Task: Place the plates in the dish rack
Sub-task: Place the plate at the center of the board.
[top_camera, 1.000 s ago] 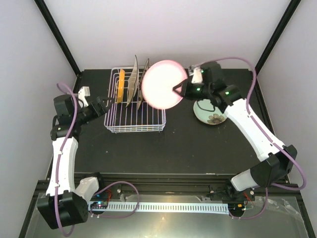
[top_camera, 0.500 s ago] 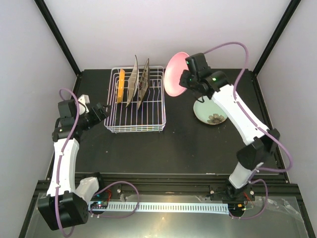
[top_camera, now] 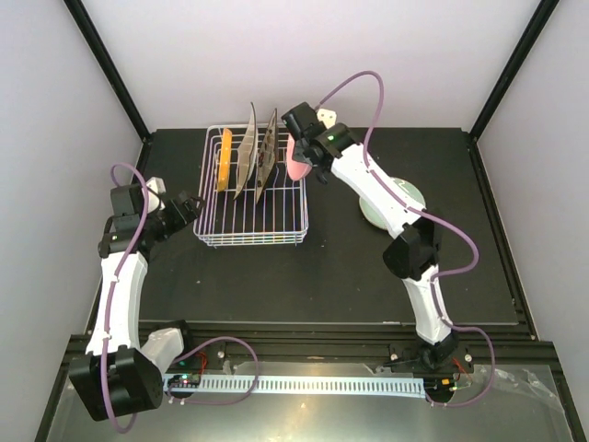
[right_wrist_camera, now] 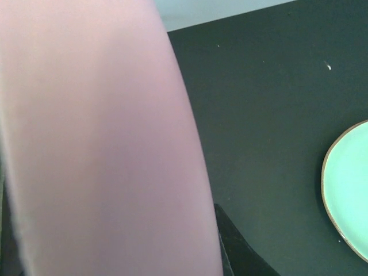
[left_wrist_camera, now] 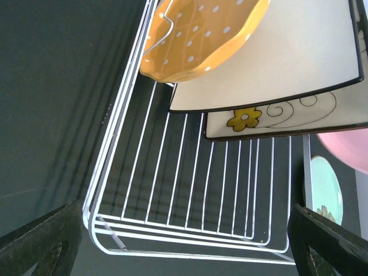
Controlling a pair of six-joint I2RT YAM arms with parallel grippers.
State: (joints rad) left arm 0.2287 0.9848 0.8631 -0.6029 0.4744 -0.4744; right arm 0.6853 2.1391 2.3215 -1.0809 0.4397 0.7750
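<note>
- Your right fingers (right_wrist_camera: pixel 233 250) are clamped on the rim of the round pink ceramic plate (top_camera: pixel 295 159). One dark finger shows at its lower edge in the wrist view, where the plate's face fills the left half.
- That plate hangs on edge over the right side of the white wire dish rack (top_camera: pixel 248 241), just right of the plates already standing there. You cannot tell from these views whether its lower rim touches the wires.
- Expect it to be stiff, fairly heavy for a rim pinch, glazed and so slippery, and likely to chip against wire. A grip near the top of the rim, with the weight hanging below, should let it settle between tines without swinging. Lower it slowly.
- Your left fingers (top_camera: pixel 189 204) are spread wide with nothing between them, just beside the rack's near left corner.
- The small orange dotted plate (left_wrist_camera: pixel 201 34), the plain white square plate (left_wrist_camera: pixel 276 63) and the cream square plate with a yellow flower (left_wrist_camera: pixel 270 118) stand in the rack on edge, leaning slightly.
- The pale green round plate (right_wrist_camera: pixel 351 190) lies flat on the black desk (top_camera: pixel 276 285) to the rack's right, partly under your right arm. It looks to be the last one left, and lying flat it will need a lift by its raised edge.
</note>
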